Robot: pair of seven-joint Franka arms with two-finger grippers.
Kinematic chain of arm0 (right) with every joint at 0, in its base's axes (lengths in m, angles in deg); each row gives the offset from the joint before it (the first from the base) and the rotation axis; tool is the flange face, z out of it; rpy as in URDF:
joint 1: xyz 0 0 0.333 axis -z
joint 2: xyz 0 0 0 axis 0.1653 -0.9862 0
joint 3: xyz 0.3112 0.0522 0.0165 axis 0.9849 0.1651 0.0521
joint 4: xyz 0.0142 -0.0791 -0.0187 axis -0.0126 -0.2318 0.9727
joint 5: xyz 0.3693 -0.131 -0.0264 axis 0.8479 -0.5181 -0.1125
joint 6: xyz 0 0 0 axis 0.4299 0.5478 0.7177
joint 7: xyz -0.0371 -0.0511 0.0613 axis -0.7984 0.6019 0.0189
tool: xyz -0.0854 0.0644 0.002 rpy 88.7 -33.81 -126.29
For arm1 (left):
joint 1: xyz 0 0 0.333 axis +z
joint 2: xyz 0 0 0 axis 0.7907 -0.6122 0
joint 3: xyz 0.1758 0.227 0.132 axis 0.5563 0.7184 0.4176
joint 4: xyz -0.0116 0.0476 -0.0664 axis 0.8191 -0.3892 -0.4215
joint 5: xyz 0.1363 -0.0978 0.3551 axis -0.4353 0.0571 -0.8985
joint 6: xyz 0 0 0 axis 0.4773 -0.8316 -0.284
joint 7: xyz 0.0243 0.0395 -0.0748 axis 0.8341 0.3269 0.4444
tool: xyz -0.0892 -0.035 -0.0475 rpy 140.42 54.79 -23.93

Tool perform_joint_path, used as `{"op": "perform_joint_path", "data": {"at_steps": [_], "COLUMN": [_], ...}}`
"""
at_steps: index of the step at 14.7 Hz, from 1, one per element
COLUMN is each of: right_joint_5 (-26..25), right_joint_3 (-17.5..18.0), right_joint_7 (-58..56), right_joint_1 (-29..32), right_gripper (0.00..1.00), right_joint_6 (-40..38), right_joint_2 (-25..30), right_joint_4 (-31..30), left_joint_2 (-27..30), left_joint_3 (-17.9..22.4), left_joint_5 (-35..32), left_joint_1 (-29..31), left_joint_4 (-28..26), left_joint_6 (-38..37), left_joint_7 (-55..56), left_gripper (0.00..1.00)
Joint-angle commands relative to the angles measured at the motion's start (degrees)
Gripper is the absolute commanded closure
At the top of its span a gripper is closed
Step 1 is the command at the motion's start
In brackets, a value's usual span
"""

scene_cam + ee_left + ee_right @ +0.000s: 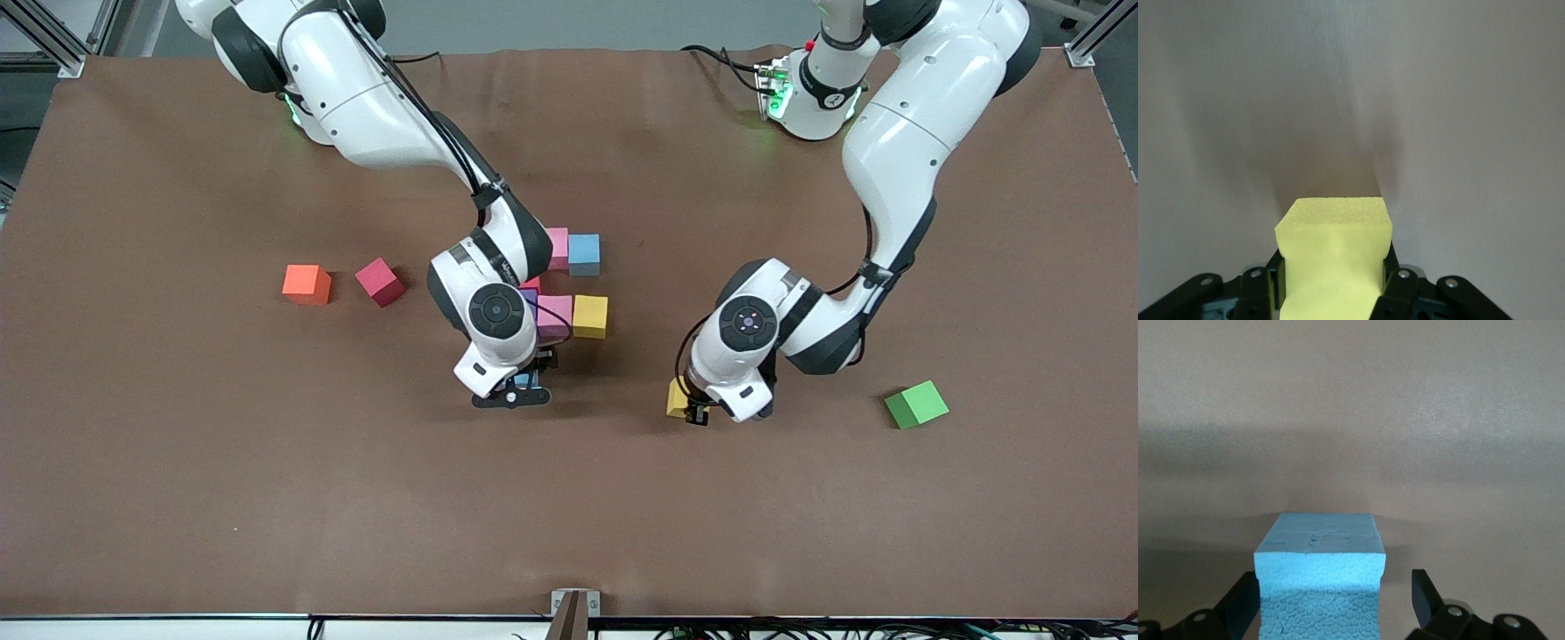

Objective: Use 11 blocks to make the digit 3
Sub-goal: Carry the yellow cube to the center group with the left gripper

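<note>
The right gripper (pixel 524 388) is low over the table at the end of the half-built figure nearest the front camera, with a light blue cube (pixel 1319 580) between its fingers (pixel 1423 593). In the right wrist view there is a clear gap between the cube and one finger, so the jaws stand spread and the cube looks set down, not pinched. I'd judge it has been placed there to extend the digit 3 toward the camera.

The left gripper (pixel 696 411) is low over bare table toward the left arm's end, well apart from the figure, pinching a yellow cube (pixel 1335 257). Its black fingers (pixel 1397 287) press both sides of the foam, which bulges slightly. My guess is it is moving with its block toward the figure.

The figure so far sits mid-table: a pink cube (pixel 557 248) touching another light blue cube (pixel 584 254) farthest from the camera, then a pink cube (pixel 555 316) beside a yellow cube (pixel 590 316). The right arm hides the rest.

Toward the right arm's end lie a bright red cube (pixel 380 282), not yet used, and beside it an orange cube (pixel 307 284). A green cube (pixel 917 404) lies near the left arm's end. No containers are on the table (pixel 178 498).
</note>
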Motion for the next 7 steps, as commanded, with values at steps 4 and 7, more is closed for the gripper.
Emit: {"op": "perform_joint_path", "data": {"at_steps": [4, 7], "right_joint_5": [0.4, 2.94], "right_joint_3": [0.51, 1.04], "right_joint_7": [-0.47, -2.04], "right_joint_1": [0.74, 1.87], "right_gripper": [0.0, 0.0], "right_joint_6": [-0.26, -3.58], "right_joint_2": [2.5, 5.66], "right_joint_4": [-0.36, -0.36], "left_joint_2": [-3.29, -4.26], "left_joint_3": [0.35, 0.35], "left_joint_5": [2.29, 2.99], "left_joint_1": [-5.61, -8.16], "left_joint_4": [6.88, 8.55], "left_joint_6": [-0.9, -0.72], "left_joint_7": [6.06, 7.56], "left_gripper": [0.64, 0.64]}}
